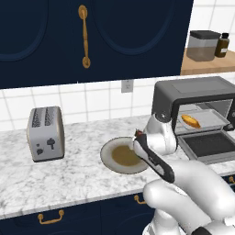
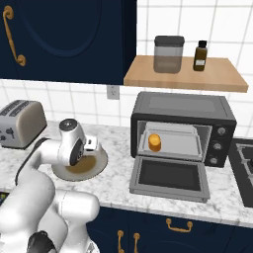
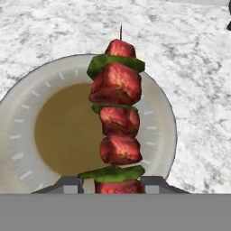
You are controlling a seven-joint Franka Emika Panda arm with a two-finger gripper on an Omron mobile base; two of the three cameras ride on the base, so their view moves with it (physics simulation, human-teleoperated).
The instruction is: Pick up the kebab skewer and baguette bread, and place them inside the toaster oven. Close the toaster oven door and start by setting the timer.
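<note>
Tabletop: we see white marble tabletop (image 1: 69,174).
Hand: our hand (image 3: 113,182) pinches the kebab skewer (image 3: 117,117) over the plate (image 3: 20,135).
Oven: toaster oven (image 2: 183,111) at three o'clock, door (image 2: 170,178) down, baguette bread (image 1: 190,121) inside.

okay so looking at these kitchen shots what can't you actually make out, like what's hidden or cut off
- Skewer: its near end is cut off by the bottom of the hand view, between the pincer tips, so the contact itself is hidden.
- Plate: right base view, largely covered by the arm.
- Oven dials: right base view, too small to read.
- Baguette: inside the oven; whether it sits flat is unclear.
</note>
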